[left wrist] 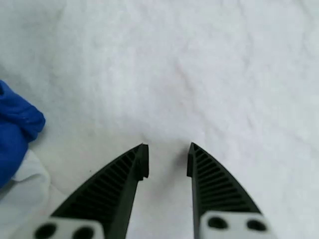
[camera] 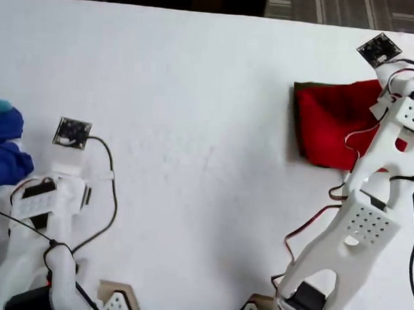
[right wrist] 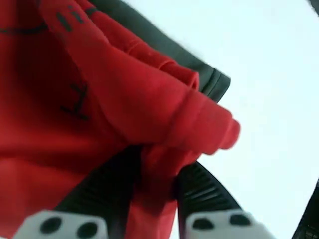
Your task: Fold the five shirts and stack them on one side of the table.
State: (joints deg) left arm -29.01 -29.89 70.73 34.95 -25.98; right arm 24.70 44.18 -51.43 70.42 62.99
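Your right tool [right wrist: 158, 172] is clenched on the red shirt [camera: 328, 124], which lies atop a dark shirt [right wrist: 164, 47]. Your left tool [left wrist: 167, 159] hangs released over the bench [camera: 197, 91], well apart from the red shirt; a blue shirt [camera: 0, 153] lies close beside it.

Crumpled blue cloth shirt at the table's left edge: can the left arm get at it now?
Probably yes. The left gripper hangs open over the bare white table, and the crumpled blue cloth shirt lies close beside it with nothing between.
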